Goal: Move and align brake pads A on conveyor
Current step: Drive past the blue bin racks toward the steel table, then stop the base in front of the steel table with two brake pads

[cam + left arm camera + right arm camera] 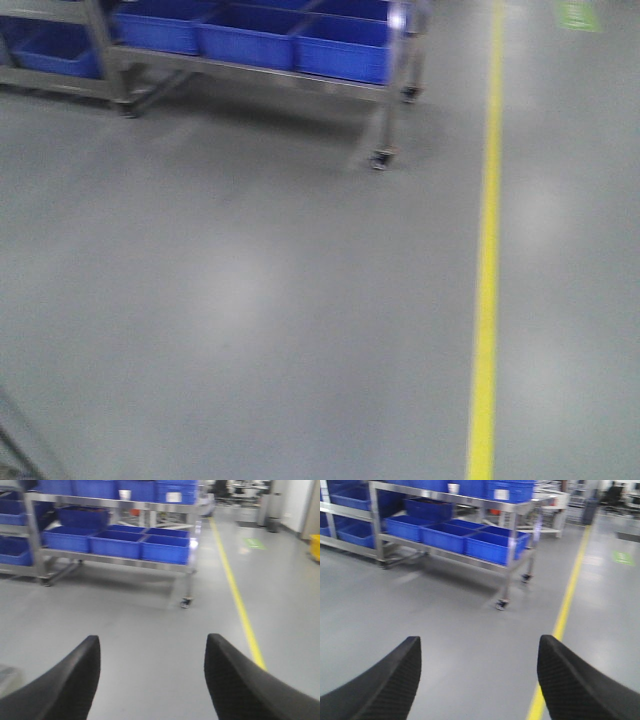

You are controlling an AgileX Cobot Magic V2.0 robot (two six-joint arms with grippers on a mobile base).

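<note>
Judging from these views, the approach step is in hand. The robot is facing bare grey floor (pixel 250 300), and neither the brake pads A nor the conveyor is showing in any view, so where they lie and how the pads look cannot be told. The left gripper (pixel 152 647) is hanging with its jaws spread wide, holding nothing; the right gripper (pixel 479 647) is doing likewise. A yellow line (pixel 487 280) is running past a wheeled steel rack (pixel 509 575) carrying blue bins (pixel 115 544). The next move is likely calling for the base to turn or drive until the conveyor comes into sight.
</note>
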